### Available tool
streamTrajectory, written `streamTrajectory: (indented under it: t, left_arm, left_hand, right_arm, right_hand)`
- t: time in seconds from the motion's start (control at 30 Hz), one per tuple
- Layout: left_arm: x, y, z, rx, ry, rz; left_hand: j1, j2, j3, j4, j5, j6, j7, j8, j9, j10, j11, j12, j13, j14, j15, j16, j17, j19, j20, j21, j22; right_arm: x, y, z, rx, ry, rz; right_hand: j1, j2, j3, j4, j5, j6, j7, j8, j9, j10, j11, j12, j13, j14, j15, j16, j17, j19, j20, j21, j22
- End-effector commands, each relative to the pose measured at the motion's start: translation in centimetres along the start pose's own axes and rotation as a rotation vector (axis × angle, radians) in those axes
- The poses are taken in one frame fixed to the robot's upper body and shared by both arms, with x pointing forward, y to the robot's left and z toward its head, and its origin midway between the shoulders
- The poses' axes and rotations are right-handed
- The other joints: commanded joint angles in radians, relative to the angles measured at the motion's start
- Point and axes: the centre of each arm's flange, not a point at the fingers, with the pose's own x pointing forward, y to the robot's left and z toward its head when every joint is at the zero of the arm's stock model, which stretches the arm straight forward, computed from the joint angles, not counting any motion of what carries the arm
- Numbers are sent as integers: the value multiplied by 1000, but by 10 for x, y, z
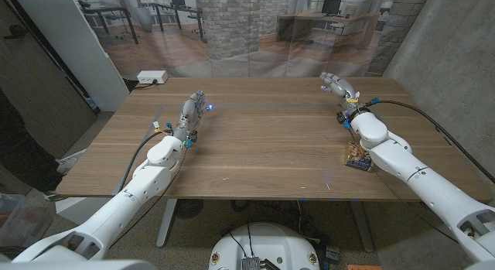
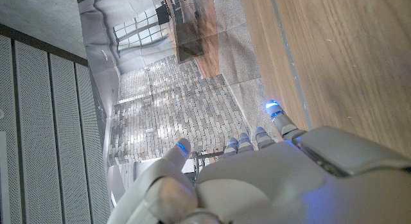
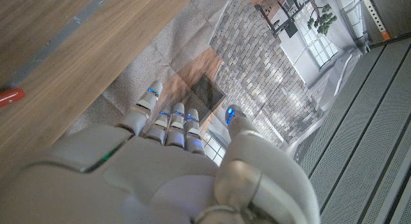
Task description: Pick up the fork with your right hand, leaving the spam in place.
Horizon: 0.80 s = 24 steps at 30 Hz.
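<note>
From the head view, my left hand (image 1: 195, 107) is raised above the wooden table (image 1: 263, 138) at its left side, fingers extended and holding nothing. My right hand (image 1: 338, 86) is raised near the far right corner, fingers apart and empty. A small dark packet with yellow print (image 1: 357, 156) lies beside my right forearm at the near right edge; I cannot tell whether it is the spam. In my left wrist view, my fingers (image 2: 277, 118) spread over the table edge. In my right wrist view, my fingers (image 3: 168, 121) reach out empty, and a red tip (image 3: 9, 95) lies on the wood.
</note>
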Motion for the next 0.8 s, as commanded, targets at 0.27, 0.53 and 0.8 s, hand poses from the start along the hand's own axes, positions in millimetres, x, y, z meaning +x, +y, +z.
streamTrajectory:
  t: [0.27,0.53,0.8]
  left_arm:
    - [-3,1,0,0,1,8]
    - [-3,1,1,3,0,10]
    - [-2,0,0,2,1,7]
  left_hand:
    - [6,104,2,-2,6,-119,10,6,5,-112,7,4,5,-164,5,6,3,-164,8,-2,2]
    - [6,105,3,-2,6,-119,10,5,5,-112,7,3,5,-164,6,6,3,-163,8,-3,2]
    - [6,106,4,-1,6,-119,10,5,5,-112,7,3,5,-164,6,5,3,-162,8,-4,2]
  right_arm:
    - [15,-13,16,-174,11,-7]
    - [21,-16,25,-256,22,-9]
    - [25,-21,34,-329,26,-15]
  right_hand:
    - [17,3,3,-9,-5,13,-3,-2,4,8,-3,0,2,12,-2,1,6,6,0,0,2]
    - [23,15,6,-7,-6,20,-6,-3,4,15,-8,0,2,14,-6,0,7,10,-4,0,2]
    - [34,36,16,-1,-7,38,-16,-1,4,28,-17,1,2,24,-14,3,10,17,-10,1,2]
